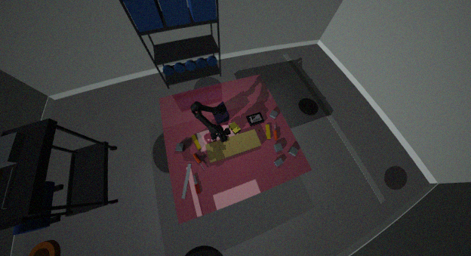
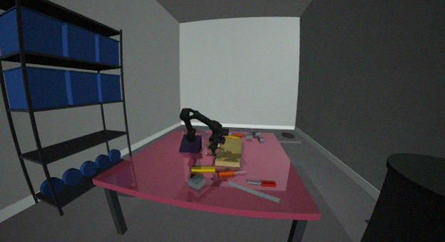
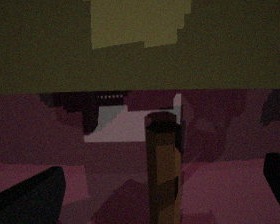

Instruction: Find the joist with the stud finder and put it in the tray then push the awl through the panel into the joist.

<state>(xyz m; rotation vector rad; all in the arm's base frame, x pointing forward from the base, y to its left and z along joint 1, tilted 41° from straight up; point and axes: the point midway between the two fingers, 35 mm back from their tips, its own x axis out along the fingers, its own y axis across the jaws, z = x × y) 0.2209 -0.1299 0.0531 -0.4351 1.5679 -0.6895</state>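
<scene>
The tan floor panel (image 1: pixel 245 142) (image 2: pixel 233 148) (image 3: pixel 36 55) lies on the table, partly in the arm's shadow. The awl's brown handle (image 3: pixel 163 185) is in the wrist view between the spread fingers, beside the panel's edge; its tip is not visible there. My gripper (image 3: pixel 165 166) is open and empty, low beside the panel's arm side. The black-rimmed tray (image 1: pixel 247 121) has a pale inside with dark shapes. A small yellow object (image 1: pixel 235 128) with dark marks sits between tray and gripper; I cannot tell whether it is the stud finder. The joist is hidden.
A yellow bar (image 1: pixel 196 142) (image 2: pixel 203 169) and an orange-handled tool (image 1: pixel 197 158) (image 2: pixel 227 173) lie off one panel end, with a grey block (image 1: pixel 180 146) (image 2: pixel 197 181). Another yellow bar (image 1: pixel 268 131) and several grey blocks lie off the other end.
</scene>
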